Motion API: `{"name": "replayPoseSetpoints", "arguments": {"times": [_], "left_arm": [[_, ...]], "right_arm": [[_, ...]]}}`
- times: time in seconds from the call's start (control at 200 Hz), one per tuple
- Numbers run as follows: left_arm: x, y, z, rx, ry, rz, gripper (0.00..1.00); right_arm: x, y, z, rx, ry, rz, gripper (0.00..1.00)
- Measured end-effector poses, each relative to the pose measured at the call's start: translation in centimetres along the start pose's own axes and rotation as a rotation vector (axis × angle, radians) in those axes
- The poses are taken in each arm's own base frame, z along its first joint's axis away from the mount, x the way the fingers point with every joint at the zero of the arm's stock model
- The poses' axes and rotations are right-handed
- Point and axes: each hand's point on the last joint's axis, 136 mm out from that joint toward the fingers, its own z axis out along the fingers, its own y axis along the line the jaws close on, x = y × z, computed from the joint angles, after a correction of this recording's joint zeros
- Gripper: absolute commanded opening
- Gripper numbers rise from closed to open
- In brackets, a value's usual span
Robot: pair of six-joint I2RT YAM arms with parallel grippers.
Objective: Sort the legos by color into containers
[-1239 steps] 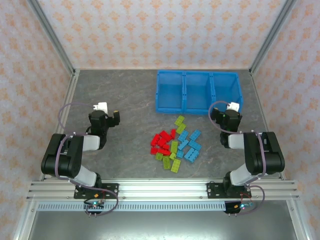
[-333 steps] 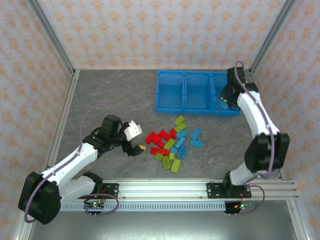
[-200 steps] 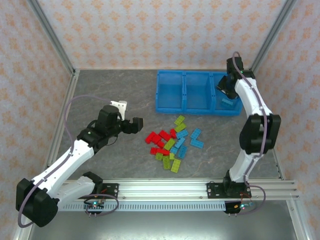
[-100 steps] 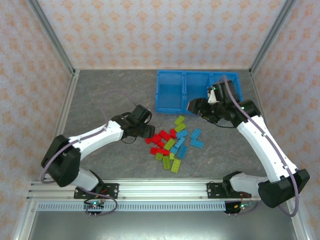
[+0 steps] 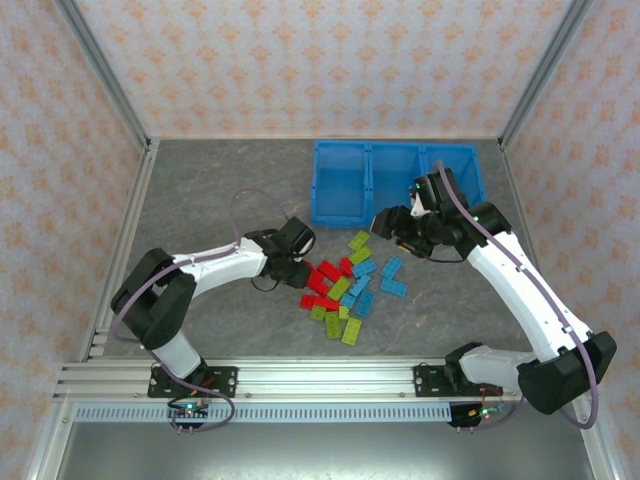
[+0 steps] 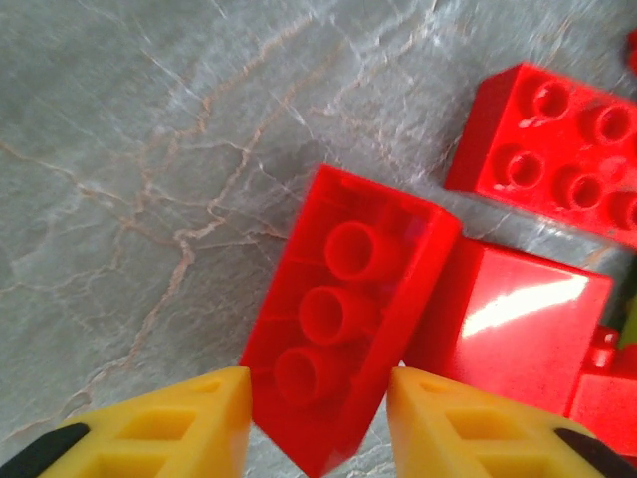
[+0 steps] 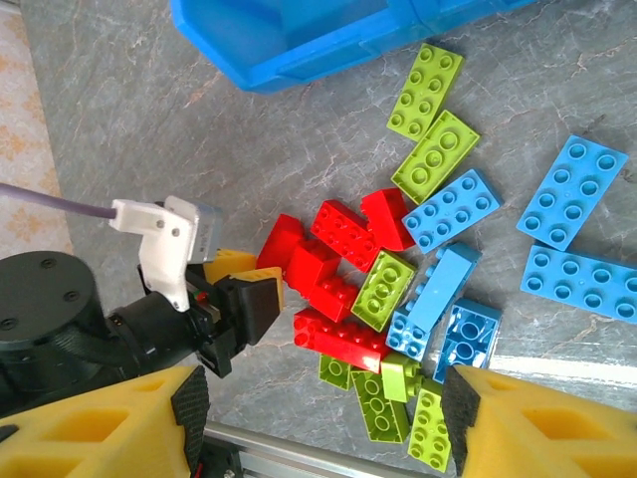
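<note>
The left hand point(image 6: 317, 390) works at the left edge of the legos point(image 5: 348, 288), a mixed pile of red, lime green and light blue bricks on the grey marbled surface point(image 5: 200, 200). Its yellow fingers point(image 6: 199, 418) clamp both sides of a red brick point(image 6: 348, 299), which is tipped up with the hollow underside facing the left wrist camera and touches a neighbouring red brick. The right hand point(image 7: 320, 390) hovers above the far side of the pile, jaws wide apart, holding nothing. Beyond the pile, three joined blue containers point(image 5: 397, 190) stand in a row at the back edge of the surface, right of centre.
</note>
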Motion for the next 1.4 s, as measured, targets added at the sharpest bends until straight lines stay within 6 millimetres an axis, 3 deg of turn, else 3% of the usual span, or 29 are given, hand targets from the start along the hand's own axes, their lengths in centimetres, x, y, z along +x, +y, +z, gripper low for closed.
{"name": "replayPoseSetpoints", "arguments": {"times": [0.145,0.33,0.36,0.45,0.576,0.661,0.766,0.911,1.011,1.081,1.166,1.241,1.291,1.401], "left_arm": [[0.6,0.1,1.2,-0.015,0.035,0.007,0.35],[0.5,0.4,1.4,-0.032,0.031,0.009,0.35],[0.5,0.5,1.4,-0.034,0.03,0.009,0.33],[0.4,0.7,1.4,-0.047,0.024,0.007,0.12],[0.0,0.6,1.1,-0.048,0.011,0.007,0.11],[-0.9,0.3,-0.4,-0.034,-0.022,0.006,0.11],[-4.9,-1.3,-4.7,0.016,-0.153,0.004,0.11],[-14.6,-4.4,-12.6,0.078,-0.421,-0.005,0.11],[-20.7,-5.4,-14.8,0.052,-0.54,-0.021,0.12],[-23.9,-6.0,-13.5,0.025,-0.559,-0.029,0.11],[-26.3,-6.3,-9.4,-0.014,-0.526,-0.033,0.13],[-26.3,-5.9,-5.2,-0.055,-0.459,-0.023,0.18],[-25.9,-5.5,-2.7,-0.084,-0.41,-0.007,0.29],[-25.3,-4.9,-0.3,-0.117,-0.349,0.017,0.46]], "right_arm": [[0.1,-0.2,0.0,0.011,0.002,0.008,0.65],[0.1,-0.3,0.0,0.013,0.002,0.012,0.66],[0.1,-0.3,0.0,0.013,0.002,0.012,0.66],[0.1,-0.3,0.1,0.015,0.003,0.015,0.66],[0.1,-0.3,0.1,0.016,0.006,0.017,0.66],[0.3,-0.2,0.1,0.007,0.014,0.018,0.66],[0.3,0.8,-0.2,-0.041,0.013,0.022,0.66],[-0.2,2.6,-1.4,-0.122,-0.034,0.017,0.66],[-0.6,3.0,-2.0,-0.144,-0.068,0.031,0.67],[-0.8,3.0,-2.4,-0.147,-0.088,0.04,0.67],[-0.8,2.7,-3.0,-0.144,-0.111,0.047,0.67],[-0.7,2.3,-3.7,-0.14,-0.138,0.05,0.67],[-0.6,2.0,-4.3,-0.138,-0.156,0.053,0.68],[-0.4,1.6,-5.1,-0.138,-0.181,0.054,0.68]]}}
